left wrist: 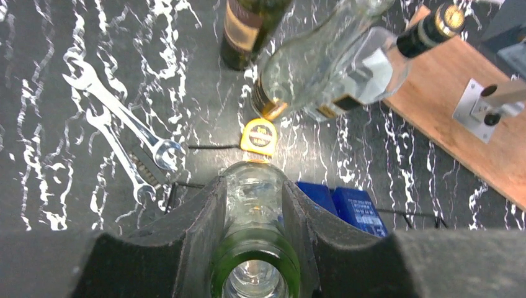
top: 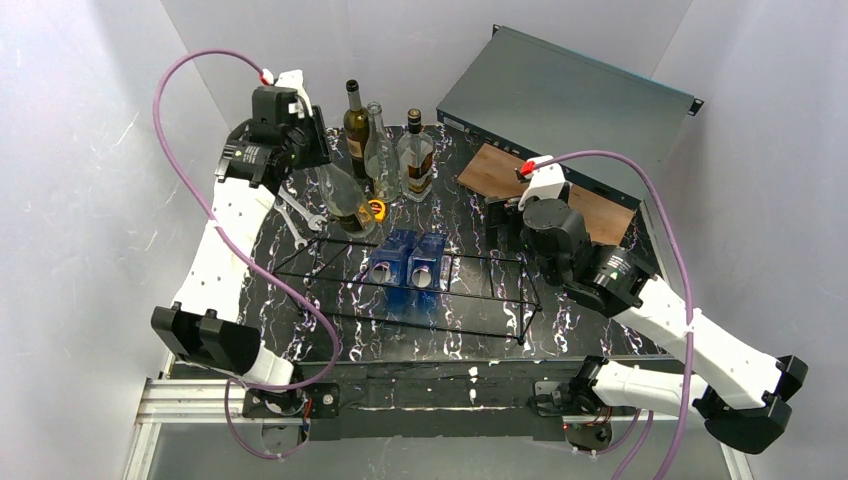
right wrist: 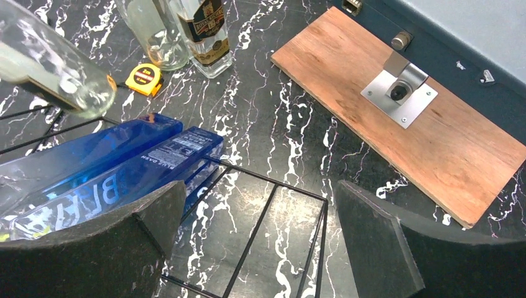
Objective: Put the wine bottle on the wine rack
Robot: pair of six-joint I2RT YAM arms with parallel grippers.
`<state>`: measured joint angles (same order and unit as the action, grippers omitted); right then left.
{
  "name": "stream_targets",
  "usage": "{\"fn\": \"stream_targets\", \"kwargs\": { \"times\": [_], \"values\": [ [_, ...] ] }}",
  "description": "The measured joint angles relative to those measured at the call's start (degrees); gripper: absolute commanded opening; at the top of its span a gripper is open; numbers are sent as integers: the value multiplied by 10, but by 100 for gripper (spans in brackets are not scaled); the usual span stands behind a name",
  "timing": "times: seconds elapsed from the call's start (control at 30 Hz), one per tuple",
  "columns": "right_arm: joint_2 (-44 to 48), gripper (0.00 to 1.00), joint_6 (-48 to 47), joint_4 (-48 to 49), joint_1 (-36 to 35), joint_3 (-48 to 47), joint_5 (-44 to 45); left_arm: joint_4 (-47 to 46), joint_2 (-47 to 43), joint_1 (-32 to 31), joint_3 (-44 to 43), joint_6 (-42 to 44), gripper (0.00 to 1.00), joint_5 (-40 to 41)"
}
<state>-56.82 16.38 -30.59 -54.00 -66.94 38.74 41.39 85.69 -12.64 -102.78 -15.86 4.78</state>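
The right gripper [right wrist: 260,211] hangs wide open and empty over the right end of the wine rack [right wrist: 264,179], in whose middle 2 blue bottles [top: 408,262] lie side by side; beyond, the left gripper [left wrist: 254,198] is clenched on the neck of the clear wine bottle [top: 347,203], tilted in the air above the rack's far left corner. The step in hand looks like the carry; next, I judge, the bottle must be levelled and lowered onto the rods left of the blue pair.

Clear glossy glass wine bottle [left wrist: 251,208] is showing between the matt black fingers [left wrist: 198,236] of the left gripper [left wrist: 253,182]; beyond the jaws, polished metal wrenches [left wrist: 127,119] are gleaming on the smooth marble-patterned table [left wrist: 49,186].
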Motion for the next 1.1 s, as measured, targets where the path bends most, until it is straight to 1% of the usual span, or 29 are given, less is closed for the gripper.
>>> {"fn": "stream_targets", "kwargs": {
  "times": [0.2,0.4,0.57,0.73,0.97,1.1],
  "values": [
    [10,100,19,12,0,12,1,-17,-2,-1,66,-13,0,-24],
    [42,100,48,19,0,51,2,-34,-3,-2,86,-14,0,-26],
    [53,100,63,20,0,59,3,-64,-6,-4,111,-23,0,-24],
    [54,100,63,20,0,59,3,-75,-13,-30,146,-17,0,-2],
    [54,100,62,21,0,60,3,-90,-26,-89,166,18,0,59],
    [53,100,63,23,0,69,3,-100,-48,-96,194,21,0,69]
  ]
}}
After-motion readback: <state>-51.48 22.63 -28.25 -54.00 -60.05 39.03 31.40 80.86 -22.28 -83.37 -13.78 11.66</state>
